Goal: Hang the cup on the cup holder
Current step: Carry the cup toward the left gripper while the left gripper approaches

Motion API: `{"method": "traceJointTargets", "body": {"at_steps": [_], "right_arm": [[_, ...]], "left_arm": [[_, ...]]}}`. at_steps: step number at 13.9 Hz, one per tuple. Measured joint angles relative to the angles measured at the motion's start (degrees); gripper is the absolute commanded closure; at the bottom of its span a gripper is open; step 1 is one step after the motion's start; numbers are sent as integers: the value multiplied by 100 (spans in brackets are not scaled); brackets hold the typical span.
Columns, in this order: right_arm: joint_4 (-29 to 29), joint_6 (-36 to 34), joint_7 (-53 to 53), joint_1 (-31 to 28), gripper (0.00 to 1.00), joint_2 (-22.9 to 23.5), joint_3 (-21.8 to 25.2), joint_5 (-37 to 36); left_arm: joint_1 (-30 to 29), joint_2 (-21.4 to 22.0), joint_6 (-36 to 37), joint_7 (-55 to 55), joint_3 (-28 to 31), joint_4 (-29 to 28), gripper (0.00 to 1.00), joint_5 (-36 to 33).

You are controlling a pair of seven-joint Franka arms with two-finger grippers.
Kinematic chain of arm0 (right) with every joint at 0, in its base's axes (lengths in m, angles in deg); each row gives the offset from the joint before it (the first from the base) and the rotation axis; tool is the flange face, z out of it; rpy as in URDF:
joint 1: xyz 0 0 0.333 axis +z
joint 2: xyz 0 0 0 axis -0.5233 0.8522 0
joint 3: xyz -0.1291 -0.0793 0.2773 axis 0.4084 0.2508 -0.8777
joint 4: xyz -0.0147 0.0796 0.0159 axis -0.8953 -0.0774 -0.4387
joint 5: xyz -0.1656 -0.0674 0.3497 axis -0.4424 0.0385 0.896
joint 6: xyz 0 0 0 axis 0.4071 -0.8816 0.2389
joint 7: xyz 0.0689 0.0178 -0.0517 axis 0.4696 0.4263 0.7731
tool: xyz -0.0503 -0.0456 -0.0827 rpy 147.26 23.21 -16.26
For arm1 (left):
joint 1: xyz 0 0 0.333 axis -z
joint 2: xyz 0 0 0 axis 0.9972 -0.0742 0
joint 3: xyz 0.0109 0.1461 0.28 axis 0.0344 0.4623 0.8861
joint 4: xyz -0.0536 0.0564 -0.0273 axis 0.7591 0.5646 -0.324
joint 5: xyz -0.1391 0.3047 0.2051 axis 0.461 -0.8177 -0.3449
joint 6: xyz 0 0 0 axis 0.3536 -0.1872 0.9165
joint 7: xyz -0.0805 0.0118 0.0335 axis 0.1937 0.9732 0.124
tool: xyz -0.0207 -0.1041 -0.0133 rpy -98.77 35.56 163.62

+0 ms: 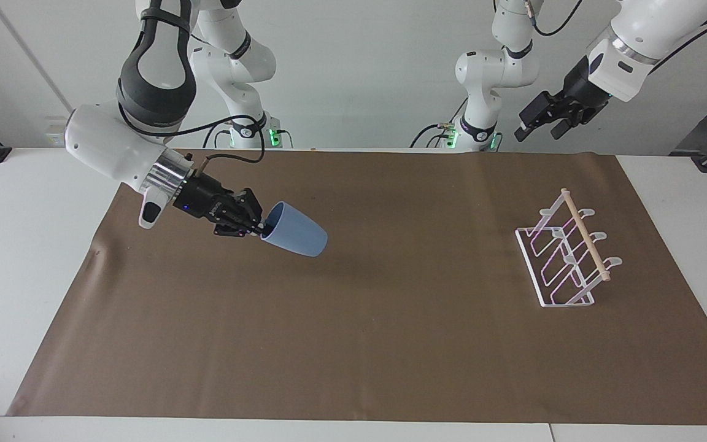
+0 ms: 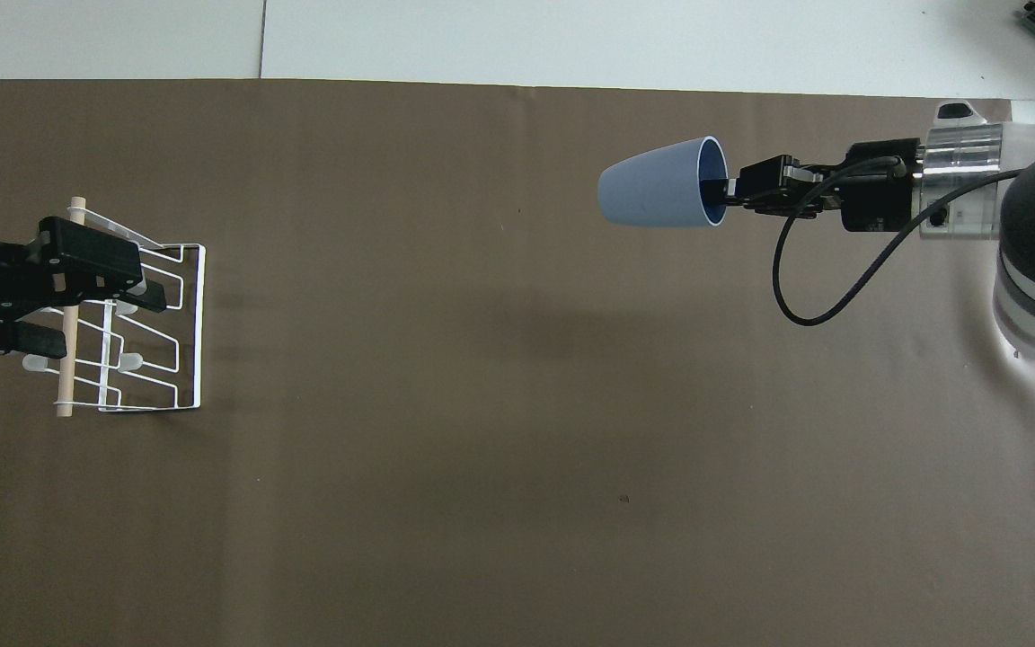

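The light blue cup hangs in the air over the brown mat, tipped on its side, with its base pointing toward the left arm's end. My right gripper is shut on the cup's rim, one finger inside it; the overhead view shows the cup and this gripper too. The white wire cup holder with its wooden dowel stands on the mat at the left arm's end. My left gripper is open and empty, high in the air. In the overhead view it covers part of the cup holder.
A brown mat covers most of the white table. Nothing else lies on the mat between the cup and the cup holder.
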Motion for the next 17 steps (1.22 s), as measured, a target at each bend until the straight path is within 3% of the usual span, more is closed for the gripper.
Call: {"method": "traceJointTargets", "body": {"at_steps": [4,9,17], "right_arm": [[58,-622,-5,4,100,-72,-70,1130],[620,-671,-5,212,100,-337,-95,2288],[1225,495,-5,1158,100,-600,-109,3226]], "left_arm": [[371,-1,-507,2259,-104,13,0,332],[1037,-4,-1203,4759,-192,18,0,487],[1681,-25,-1984,7839,-245,15,0,905]]}}
